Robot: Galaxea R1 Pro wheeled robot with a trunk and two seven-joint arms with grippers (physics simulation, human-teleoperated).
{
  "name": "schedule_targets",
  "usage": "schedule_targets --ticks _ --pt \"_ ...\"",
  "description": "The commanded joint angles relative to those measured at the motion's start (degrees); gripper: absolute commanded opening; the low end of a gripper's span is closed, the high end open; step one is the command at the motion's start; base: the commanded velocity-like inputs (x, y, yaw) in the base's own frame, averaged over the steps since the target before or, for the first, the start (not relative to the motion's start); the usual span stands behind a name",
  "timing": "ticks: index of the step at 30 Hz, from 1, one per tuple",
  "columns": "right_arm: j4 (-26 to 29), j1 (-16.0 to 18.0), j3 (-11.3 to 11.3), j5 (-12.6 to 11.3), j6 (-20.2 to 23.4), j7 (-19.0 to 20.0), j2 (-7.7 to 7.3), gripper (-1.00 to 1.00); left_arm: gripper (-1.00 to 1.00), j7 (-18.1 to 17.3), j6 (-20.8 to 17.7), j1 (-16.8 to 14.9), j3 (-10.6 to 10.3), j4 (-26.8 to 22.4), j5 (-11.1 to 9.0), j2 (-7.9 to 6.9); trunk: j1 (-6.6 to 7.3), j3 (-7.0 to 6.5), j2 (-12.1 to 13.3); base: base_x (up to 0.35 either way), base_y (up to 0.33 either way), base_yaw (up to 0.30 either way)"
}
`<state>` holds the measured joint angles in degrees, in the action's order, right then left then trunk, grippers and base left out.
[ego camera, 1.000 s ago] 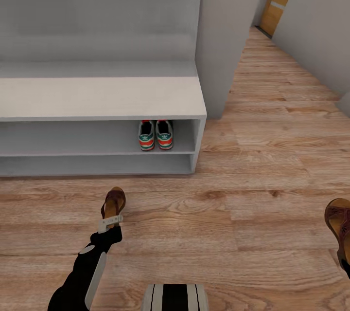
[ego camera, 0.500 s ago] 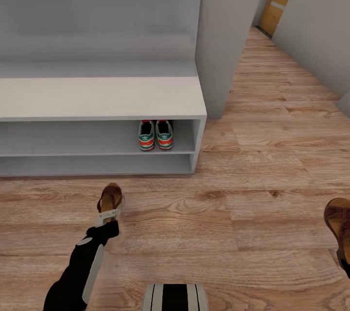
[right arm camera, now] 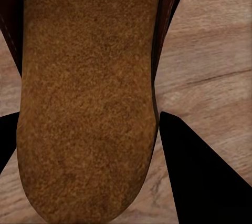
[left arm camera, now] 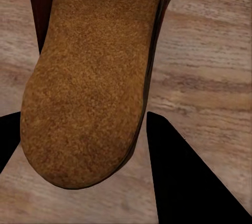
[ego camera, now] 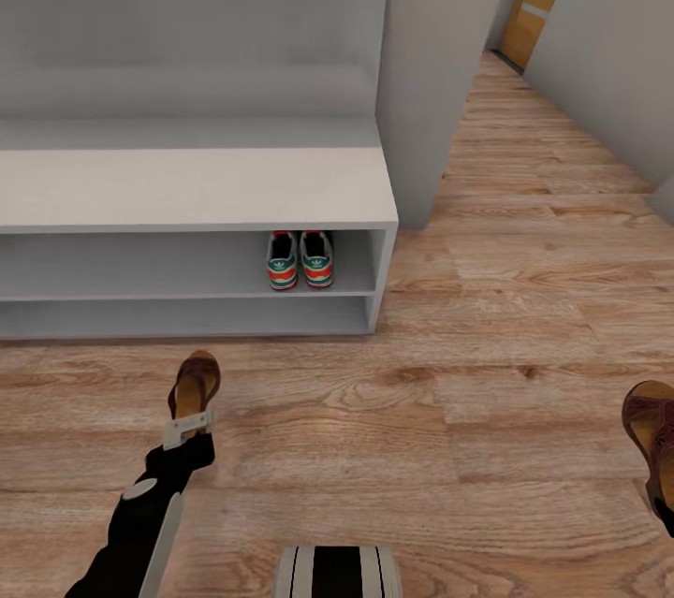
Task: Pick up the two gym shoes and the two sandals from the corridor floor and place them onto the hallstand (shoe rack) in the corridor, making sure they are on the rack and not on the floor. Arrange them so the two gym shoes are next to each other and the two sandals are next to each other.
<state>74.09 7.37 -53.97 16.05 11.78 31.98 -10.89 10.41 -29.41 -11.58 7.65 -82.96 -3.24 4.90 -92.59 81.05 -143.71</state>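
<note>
Each arm carries one sandal, heel clamped between its fingers: the left gripper (ego camera: 187, 430) holds the left sandal (ego camera: 194, 383), and the right gripper (right arm camera: 86, 182) holds the right sandal (ego camera: 651, 434). Both sandals point toe-first toward the hallstand (ego camera: 187, 186). The left arm looks nearer the shelf holding the gym shoes (ego camera: 300, 259).

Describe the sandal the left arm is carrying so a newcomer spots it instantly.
Start at the grey-white hallstand, whose upper shelf holds the two gym shoes. On the wood floor in front of it, follow the black left arm up to its tool: the dark brown sandal with a tan footbed sits at its tip. The other sandal is at the far right edge of the head view.
</note>
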Motion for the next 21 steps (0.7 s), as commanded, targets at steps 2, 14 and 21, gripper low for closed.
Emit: schedule_targets --ticks 2,14,21 --pt "0.01 0.00 0.00 -0.14 0.09 -0.07 0.03 -1.00 -1.00 -0.19 1.11 0.28 0.00 0.18 0.12 -0.09 0.00 0.00 0.00 0.000 0.000 0.000" --pt "0.00 -0.04 0.01 -0.14 -0.04 -0.22 0.16 -1.00 -1.00 -0.23 7.06 1.07 0.02 4.05 0.21 -0.30 0.00 0.00 0.00 -0.083 0.000 0.000" --pt "0.00 -0.07 0.28 -0.14 -0.08 -0.24 0.16 -1.00 -1.00 -0.17 6.85 1.05 0.10 4.27 0.07 -0.29 0.00 0.00 0.00 -0.168 0.000 0.000"
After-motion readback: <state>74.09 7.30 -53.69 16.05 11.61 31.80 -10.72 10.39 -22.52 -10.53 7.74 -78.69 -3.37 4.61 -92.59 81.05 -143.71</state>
